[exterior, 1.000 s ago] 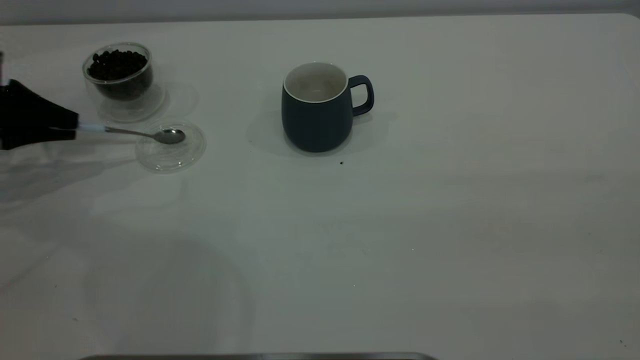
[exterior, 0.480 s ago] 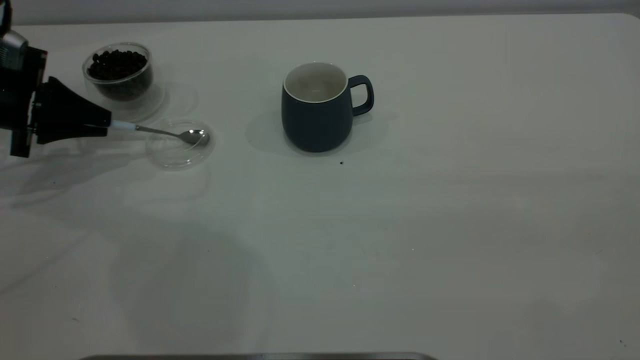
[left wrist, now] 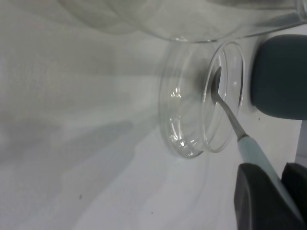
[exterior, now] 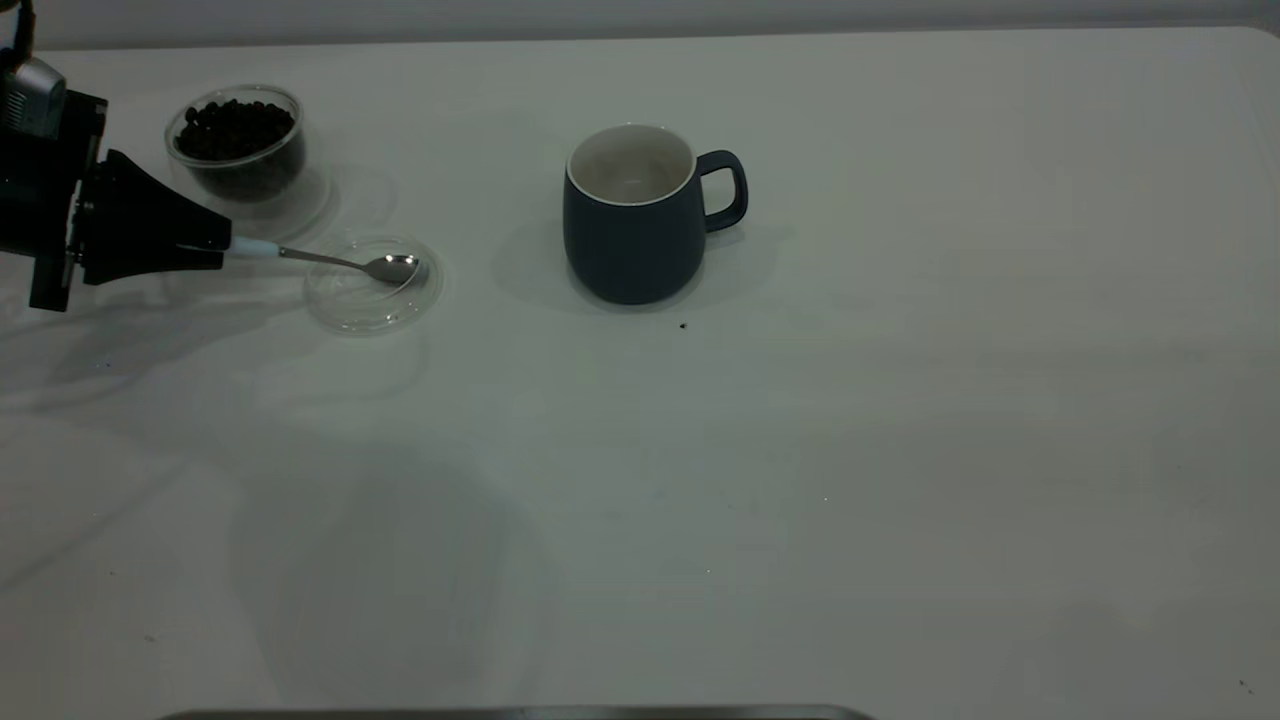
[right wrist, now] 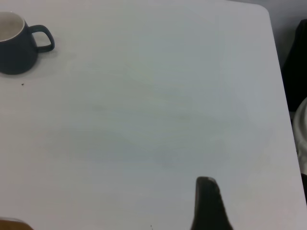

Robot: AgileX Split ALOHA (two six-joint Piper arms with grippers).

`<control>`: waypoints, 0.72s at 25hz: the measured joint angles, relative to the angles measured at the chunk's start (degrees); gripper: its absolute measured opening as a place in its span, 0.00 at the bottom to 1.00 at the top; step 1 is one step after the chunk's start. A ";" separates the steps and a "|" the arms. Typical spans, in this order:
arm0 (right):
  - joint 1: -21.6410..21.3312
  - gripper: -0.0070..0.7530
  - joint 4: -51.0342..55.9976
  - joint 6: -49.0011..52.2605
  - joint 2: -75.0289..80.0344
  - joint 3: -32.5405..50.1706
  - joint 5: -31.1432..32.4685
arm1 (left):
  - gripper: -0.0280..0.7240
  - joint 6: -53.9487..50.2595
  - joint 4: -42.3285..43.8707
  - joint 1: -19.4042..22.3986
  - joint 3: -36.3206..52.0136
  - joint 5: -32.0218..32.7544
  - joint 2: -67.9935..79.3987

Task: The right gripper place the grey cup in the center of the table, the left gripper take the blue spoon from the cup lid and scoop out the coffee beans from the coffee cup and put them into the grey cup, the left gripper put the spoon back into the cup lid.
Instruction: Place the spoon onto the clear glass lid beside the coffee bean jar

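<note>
At the table's far left my left gripper (exterior: 215,250) is shut on the pale blue handle of the blue spoon (exterior: 330,262). The spoon's metal bowl sits at the right-hand side of the clear cup lid (exterior: 372,300). Just behind them stands the glass coffee cup (exterior: 237,170) with the coffee beans (exterior: 235,125) heaped inside. The grey cup (exterior: 630,240) stands upright in the middle of the table (exterior: 800,450), its handle to the right. The left wrist view shows the gripper (left wrist: 280,191), the spoon (left wrist: 230,115), the lid (left wrist: 187,139) and the grey cup (left wrist: 280,76) beyond.
A black part of my right gripper (right wrist: 208,206) hangs over bare table at its near side, far from the grey cup (right wrist: 17,45). A tiny dark speck (exterior: 683,325) lies in front of the cup. The coffee cup (left wrist: 201,19) stands close beside the lid.
My left gripper has moved right with the spoon in it. The spoon bowl and the cup lid have both shifted right, toward the grey cup.
</note>
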 joint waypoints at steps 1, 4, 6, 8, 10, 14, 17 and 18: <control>0.00 0.61 0.00 0.00 0.00 0.00 0.00 | 0.25 0.00 0.00 0.00 0.00 -0.05 0.00; 0.00 0.61 0.00 0.00 0.00 0.00 0.00 | 0.35 0.00 0.00 0.00 0.00 -0.35 0.00; 0.00 0.61 0.00 0.00 0.00 0.00 0.00 | 0.46 0.15 0.00 -0.02 0.00 -0.64 0.00; 0.00 0.61 0.00 0.00 0.00 0.00 0.00 | 0.56 1.25 0.00 -0.31 0.00 -1.18 0.00; 0.00 0.61 0.00 0.00 0.00 0.00 0.00 | 0.65 3.49 0.00 -0.47 0.00 -1.60 0.00; 0.00 0.61 0.00 0.00 0.00 0.00 0.00 | 0.78 9.23 0.00 -0.47 0.00 -2.20 0.00; 0.00 0.61 0.00 0.00 0.00 0.00 0.00 | 0.81 14.02 0.00 -0.47 0.00 -3.27 0.00; 0.00 0.61 0.00 0.00 0.00 0.00 0.00 | 0.81 15.11 0.00 -0.47 0.00 -3.45 0.00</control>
